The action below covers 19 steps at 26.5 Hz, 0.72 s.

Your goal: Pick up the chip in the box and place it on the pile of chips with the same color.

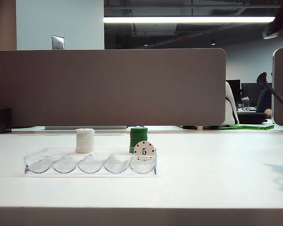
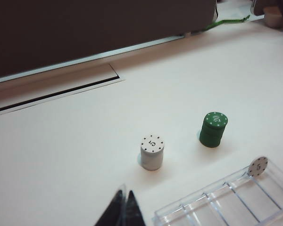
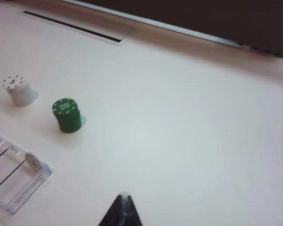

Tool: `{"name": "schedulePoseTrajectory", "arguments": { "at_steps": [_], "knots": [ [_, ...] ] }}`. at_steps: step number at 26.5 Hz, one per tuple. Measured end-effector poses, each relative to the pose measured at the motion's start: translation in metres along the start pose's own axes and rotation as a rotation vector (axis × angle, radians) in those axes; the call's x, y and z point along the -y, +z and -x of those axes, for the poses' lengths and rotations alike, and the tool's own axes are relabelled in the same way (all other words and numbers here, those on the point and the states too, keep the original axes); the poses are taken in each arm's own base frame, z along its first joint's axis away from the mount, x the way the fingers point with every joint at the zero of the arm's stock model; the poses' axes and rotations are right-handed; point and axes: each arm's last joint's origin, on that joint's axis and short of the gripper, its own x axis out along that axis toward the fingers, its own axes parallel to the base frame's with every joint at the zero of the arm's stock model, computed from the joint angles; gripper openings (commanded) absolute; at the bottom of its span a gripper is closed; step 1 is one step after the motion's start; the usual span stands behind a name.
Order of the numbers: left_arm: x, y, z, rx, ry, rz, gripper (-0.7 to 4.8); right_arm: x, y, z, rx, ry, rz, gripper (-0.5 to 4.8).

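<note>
One white chip (image 1: 144, 149) stands upright in the end slot of the clear box (image 1: 66, 165), in front of the green stack (image 1: 138, 137). Beside that stands the white pile (image 1: 85, 140). Both the left claw (image 2: 124, 207) and right claw (image 3: 124, 208) hang clenched and empty above the desk (image 1: 217, 165).

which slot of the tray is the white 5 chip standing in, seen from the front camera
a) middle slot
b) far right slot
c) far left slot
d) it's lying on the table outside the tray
b: in the exterior view the chip stands on edge in the rightmost slot of the tray, just in front of the green stack.
</note>
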Motion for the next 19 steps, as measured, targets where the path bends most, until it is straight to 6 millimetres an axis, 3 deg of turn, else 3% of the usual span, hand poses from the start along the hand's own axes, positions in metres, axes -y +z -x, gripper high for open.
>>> {"name": "schedulePoseTrajectory", "arguments": {
  "at_steps": [5, 10, 19],
  "knots": [
    [-0.006, 0.015, -0.015, -0.027, -0.045, 0.009, -0.06, -0.009, 0.003, -0.022, -0.075, 0.057, -0.006, -0.06],
    [0.009, 0.017, -0.040, -0.089, -0.179, -0.020, -0.06, -0.015, 0.001, -0.042, -0.149, 0.020, -0.001, -0.06],
    [0.019, 0.009, -0.057, -0.171, -0.174, -0.047, -0.05, -0.015, 0.008, -0.046, -0.069, 0.010, -0.074, -0.05]
  ]
}}
